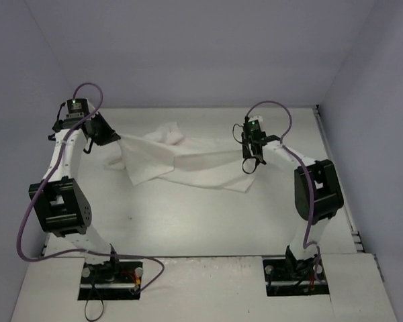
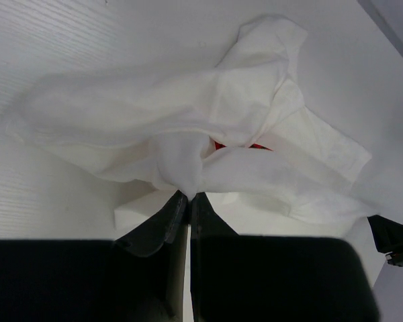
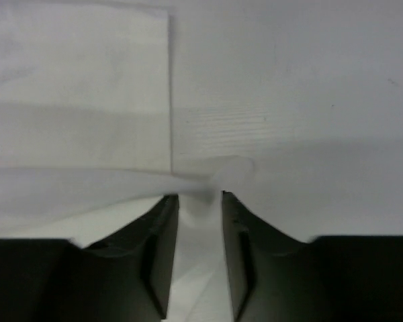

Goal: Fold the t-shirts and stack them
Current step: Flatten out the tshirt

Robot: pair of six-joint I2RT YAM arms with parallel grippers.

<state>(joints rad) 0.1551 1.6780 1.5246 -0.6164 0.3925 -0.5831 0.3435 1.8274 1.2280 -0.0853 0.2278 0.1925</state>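
The left end effector is clamped tight on a fold of the white t-shirt, which spreads ahead of its tips over the worktop, a sliver of red print showing; the right end effector stands narrow, fabric bunched between its tips, a firm grip unclear

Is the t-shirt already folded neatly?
No, the t-shirt lies crumpled on the table, with a bunch of its fabric pinched in the closed left gripper.
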